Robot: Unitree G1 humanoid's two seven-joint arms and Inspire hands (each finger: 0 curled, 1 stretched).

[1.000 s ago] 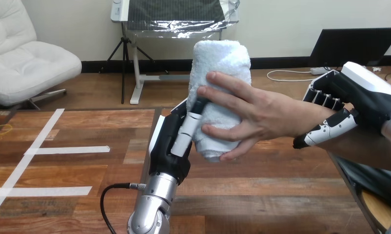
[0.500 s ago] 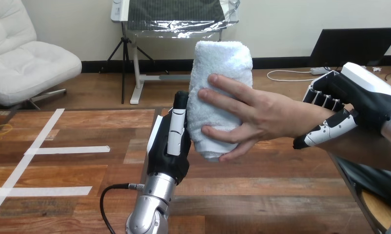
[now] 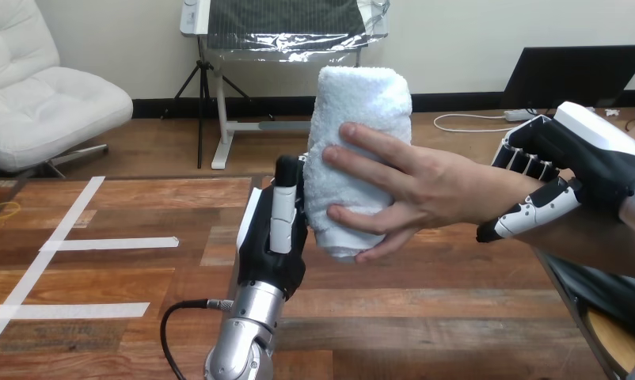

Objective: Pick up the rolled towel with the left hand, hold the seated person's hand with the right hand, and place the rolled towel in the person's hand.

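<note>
Rolled towel (image 3: 362, 103) stood upright above the surface (image 3: 140, 277), gripped by the person's hand (image 3: 425, 190), with the left hand (image 3: 275, 237) straight-fingered just beside its left side and the right hand (image 3: 568, 154) curled round the person's wrist (image 3: 488, 198).

So the wooden table (image 3: 425, 309) has white tape on its left half. One long strip (image 3: 65, 222) runs diagonally from mid-left down toward the bottom left corner, and two shorter strips branch off to the right, one higher (image 3: 112, 243) and one lower (image 3: 73, 310). There's a small yellow ring (image 3: 3, 210) lying flat at the far left edge.
</note>
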